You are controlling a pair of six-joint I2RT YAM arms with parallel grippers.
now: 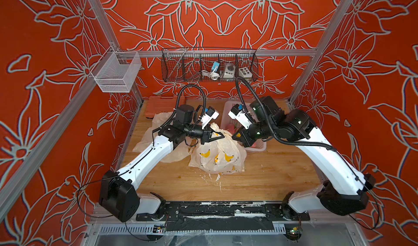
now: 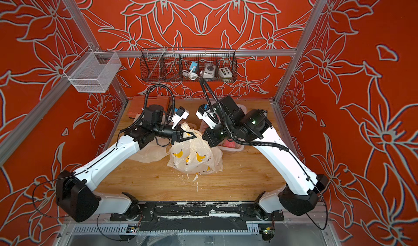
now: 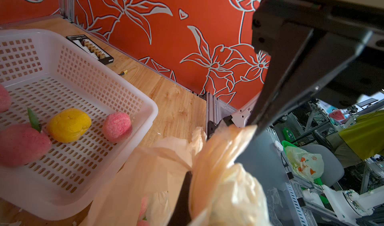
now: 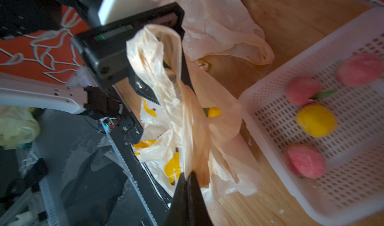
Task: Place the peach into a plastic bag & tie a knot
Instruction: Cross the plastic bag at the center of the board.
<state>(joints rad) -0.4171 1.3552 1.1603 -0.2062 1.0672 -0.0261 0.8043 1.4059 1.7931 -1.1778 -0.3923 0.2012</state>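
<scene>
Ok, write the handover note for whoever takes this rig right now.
Left gripper: shut, with the bunched top of the bag looped around its fingers.
Right gripper: shut on another part of the bag's top, beside the basket.
Bag: on the table, between the arms. A pink shape seen through the film looks like the peach.
Basket: holds spare fruit.
Done: peach apparently bagged, bag top looped around the left gripper and gripped by the right.
Left: tie the knot; none is visible yet.
</scene>
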